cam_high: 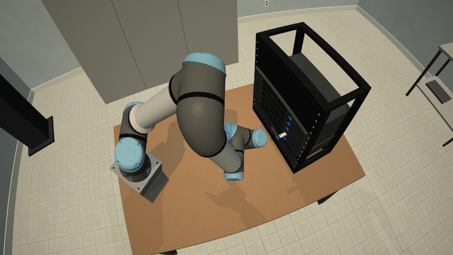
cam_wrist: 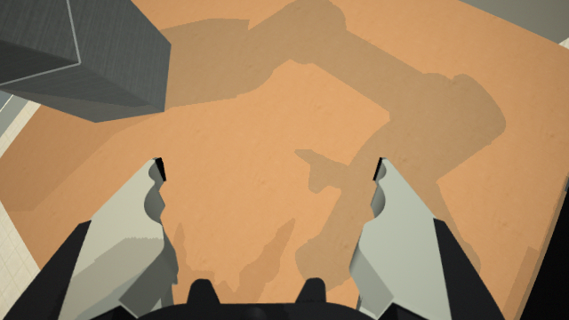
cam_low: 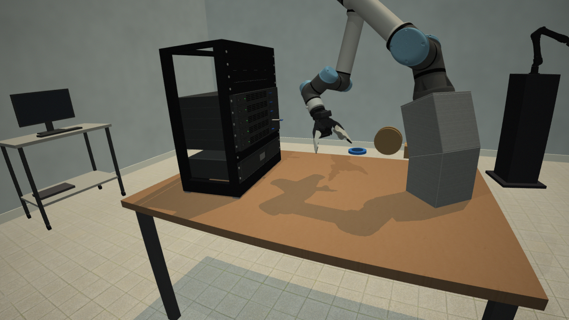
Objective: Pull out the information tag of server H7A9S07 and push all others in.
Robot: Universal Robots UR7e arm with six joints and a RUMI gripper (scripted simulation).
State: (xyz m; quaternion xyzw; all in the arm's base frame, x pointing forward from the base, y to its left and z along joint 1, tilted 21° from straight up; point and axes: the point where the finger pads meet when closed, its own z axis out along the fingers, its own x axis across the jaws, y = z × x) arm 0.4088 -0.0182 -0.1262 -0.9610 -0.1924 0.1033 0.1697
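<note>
We have the wide-open pale-fingered gripper (cam_low: 333,147) (cam_wrist: 271,159) holding nothing, tabletop-ward before the black open-frame rack (cam_high: 348,71) (cam_low: 221,119); the white pulled-out information tag (cam_high: 282,135) (cam_low: 275,119) juts from the rack's front, above our fingertips, its long axis towards our side.

the black rack (cam_high: 348,97) stands upright on the brown table (cam_high: 196,218), and one white information tag (cam_high: 282,135) juts from its front, its printing too small to read. the arm (cam_high: 201,123) bends over the table from a metal pedestal (cam_high: 113,166), its wrist near the rack's front. a grey cabinet (cam_high: 158,38) stands behind.
</note>
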